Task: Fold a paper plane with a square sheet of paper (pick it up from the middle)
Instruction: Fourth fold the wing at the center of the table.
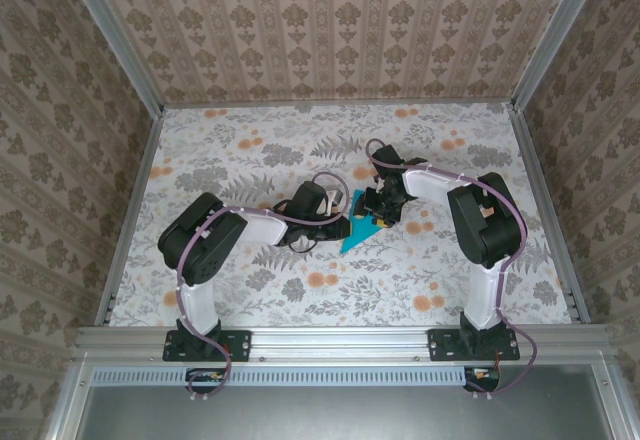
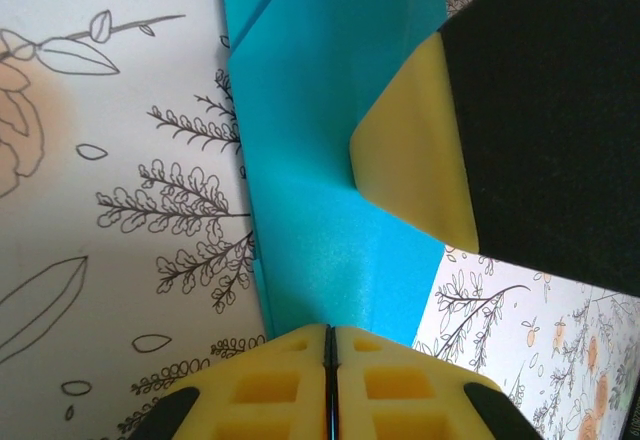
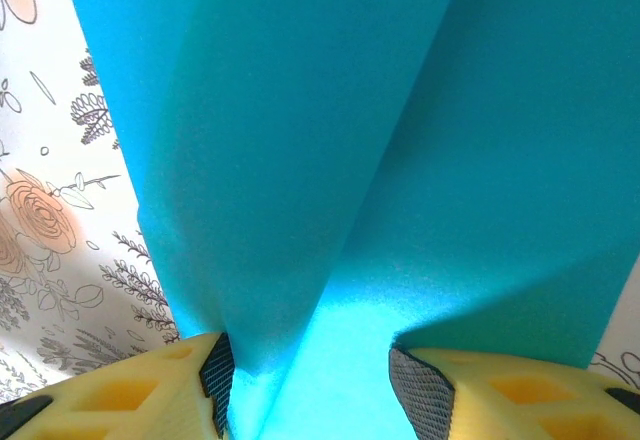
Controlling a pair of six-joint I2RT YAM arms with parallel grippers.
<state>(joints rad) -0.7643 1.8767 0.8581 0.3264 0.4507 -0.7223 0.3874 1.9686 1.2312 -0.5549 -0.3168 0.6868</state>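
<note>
One plane [image 1: 360,232] lies on the counter [image 1: 250,150], and two arms reach in to it, each ending in one tool. The plane sits between the two: the left tool [image 1: 343,226] is at its left edge, the right tool [image 1: 381,212] at its upper right, and its sharp point sticks out below and to the left of the right tool, toward the arm bases.

In the left wrist view, the left tool [image 2: 330,360] has its two fingers pressed together, with only a thin dark seam between them. The teal sheet [image 2: 320,160] runs straight out ahead of those fingers and slips under their tips. I cannot tell whether any paper is nipped in the seam. One finger [image 2: 415,160] of the right tool comes in from ahead and to the right, its yellow tip resting on the sheet where a crease begins. The flowered counter [image 2: 120,210] shows on both sides.

In the right wrist view, the right tool [image 3: 310,385] has its two fingers apart, with the plane [image 3: 350,160] filling the gap between them. One crease runs from that gap up and away. The left pad [image 3: 215,375] touches the paper, while the right pad [image 3: 420,390] sits at the edge of a shadowed fold.
</note>
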